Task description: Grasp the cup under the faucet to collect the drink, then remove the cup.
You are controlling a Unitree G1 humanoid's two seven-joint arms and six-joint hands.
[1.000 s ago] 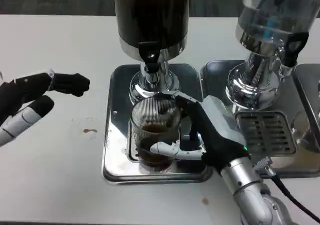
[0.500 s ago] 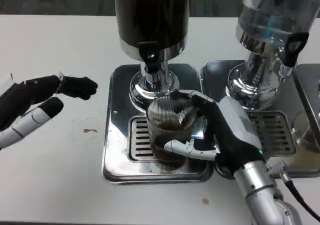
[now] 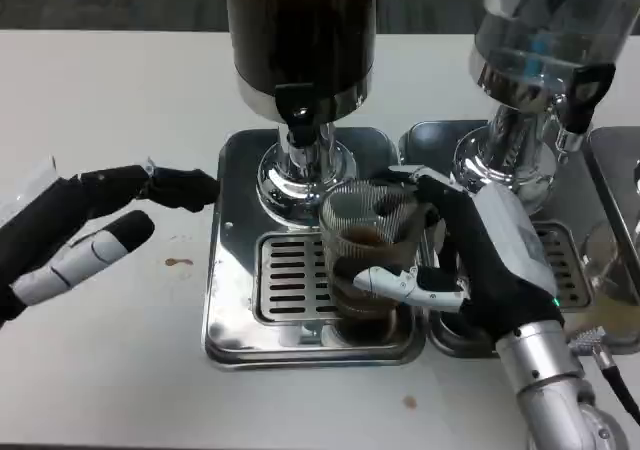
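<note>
Head view. White table (image 3: 110, 370), matt, with a small brown stain (image 3: 180, 263) left of the drip tray.

Dark drink dispenser (image 3: 300, 30): tall cylindrical tank of dark liquid on a polished chrome collar and pedestal, with a black faucet (image 3: 298, 105) at its front. It stood on a square stainless drip tray (image 3: 225, 310), mirror-bright with rounded corners, with a slotted grille (image 3: 295, 280) set in it.

Second dispenser (image 3: 545, 30) to the right: clear tank, chrome base, black tap, on its own steel tray.

Cup (image 3: 368, 255): clear ribbed glass tumbler, cylindrical, upright, with brown drink in its lower part. It was at the right edge of the grille, near the seam between the two trays, right of and nearer the camera than the faucet, not under the spout. Whether its base touched the tray could not be told.

Right hand (image 3: 470, 260): white back, black fingers; it gripped the cup from the right, a white finger across the near side of the glass and dark fingers curled around the far side.

Left hand (image 3: 90, 230): held nothing, fingers apart and stretched toward the tray, dark tips close to its left edge, above the table.
</note>
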